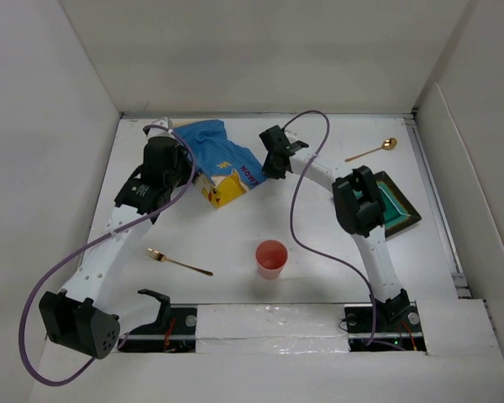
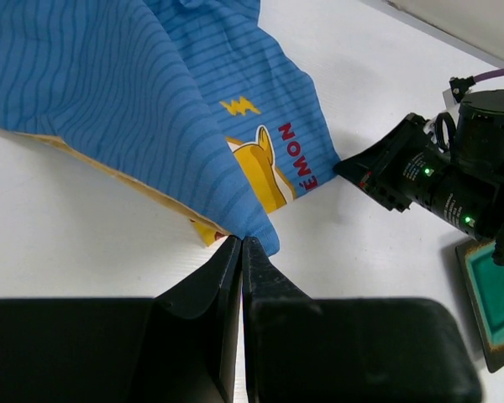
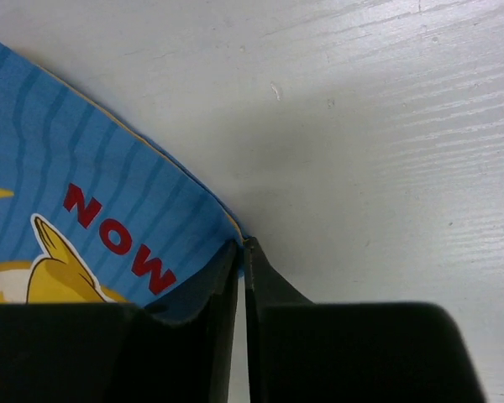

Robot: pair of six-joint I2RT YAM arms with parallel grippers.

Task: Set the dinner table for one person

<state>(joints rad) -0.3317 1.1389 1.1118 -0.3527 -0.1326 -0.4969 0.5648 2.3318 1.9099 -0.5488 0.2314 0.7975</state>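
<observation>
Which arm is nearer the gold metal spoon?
Right. Right arm is closing on the blue cartoon placemat left of the gold metal spoon; left arm grips its other side, farther off.

Fork [image 1: 178, 263], spoon [image 1: 372, 151], cup [image 1: 270, 258] (red), placemat [image 1: 214, 151]

My fingers [image 2: 202, 294] are matt black plastic; the placemat [image 2: 151, 101] is ribbed blue cloth; the white bench [image 3: 386, 109] looks matt, perhaps painted wood.

Plain white panels [image 1: 260, 50] enclose the matte white tabletop [image 1: 235, 231] at the back and on both sides under soft, even light. A pale strip [image 1: 269, 319] lines its near edge.
</observation>
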